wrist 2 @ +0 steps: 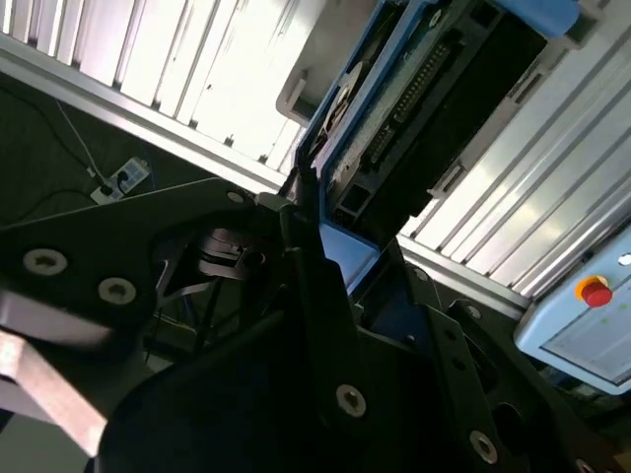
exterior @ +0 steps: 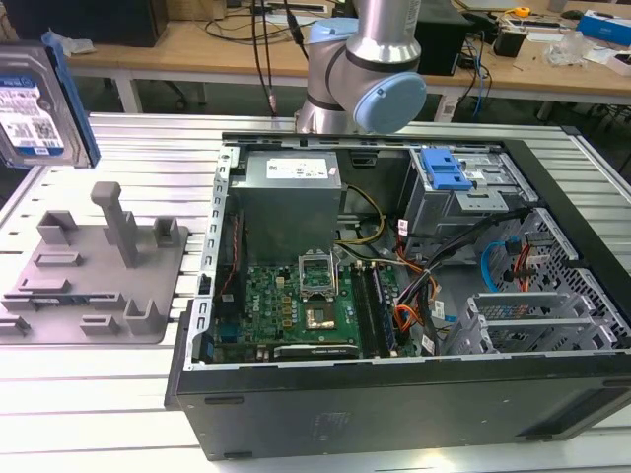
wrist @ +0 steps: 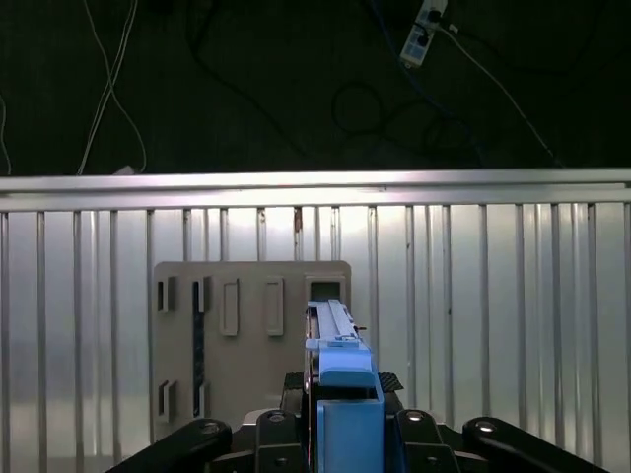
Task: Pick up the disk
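The disk [exterior: 35, 103], silver with a white-and-blue label and a blue side rail, hangs upright in the air at the exterior view's far left, well above the grey holder [exterior: 89, 271]. In the first wrist view the disk [wrist: 333, 330] is seen edge-on between the black fingers of my gripper [wrist: 345, 399], which is shut on it, with the holder [wrist: 246, 325] on the slatted table beneath. The second wrist view has the disk [wrist 2: 434, 89] with its connector edge facing the camera, gripped at its blue rail by the gripper [wrist 2: 330, 251].
An open computer case [exterior: 394, 394] lies on the slatted aluminium table [exterior: 148, 138], with a blue-fronted drive cage [exterior: 449, 172] inside. The arm's base [exterior: 360, 69] stands behind the case. A box with a red button [wrist 2: 592, 294] sits beyond the table edge.
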Controlling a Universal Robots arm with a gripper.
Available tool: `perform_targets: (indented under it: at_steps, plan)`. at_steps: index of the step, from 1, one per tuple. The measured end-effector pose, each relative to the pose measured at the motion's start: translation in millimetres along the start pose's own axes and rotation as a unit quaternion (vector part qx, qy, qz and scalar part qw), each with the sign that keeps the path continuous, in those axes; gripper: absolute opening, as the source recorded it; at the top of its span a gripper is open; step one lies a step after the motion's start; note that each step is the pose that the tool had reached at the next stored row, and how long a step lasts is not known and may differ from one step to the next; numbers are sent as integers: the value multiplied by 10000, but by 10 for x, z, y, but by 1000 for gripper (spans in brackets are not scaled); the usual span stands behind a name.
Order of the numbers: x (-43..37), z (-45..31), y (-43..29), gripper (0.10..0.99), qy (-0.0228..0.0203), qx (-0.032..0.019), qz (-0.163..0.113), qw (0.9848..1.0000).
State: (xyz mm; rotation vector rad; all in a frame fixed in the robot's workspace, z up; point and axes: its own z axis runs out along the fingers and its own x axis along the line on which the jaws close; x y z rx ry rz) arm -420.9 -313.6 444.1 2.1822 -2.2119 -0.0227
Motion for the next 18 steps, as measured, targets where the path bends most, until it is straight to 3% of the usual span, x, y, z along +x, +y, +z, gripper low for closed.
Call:
perform_targets:
  at_steps: [2,4,18]
  plan:
    - [4,-107,3,369,0,0,0,10000]
    - [11,-271,9,369,0,1,0,10000]
    - [12,-292,10,369,0,1,0,10000]
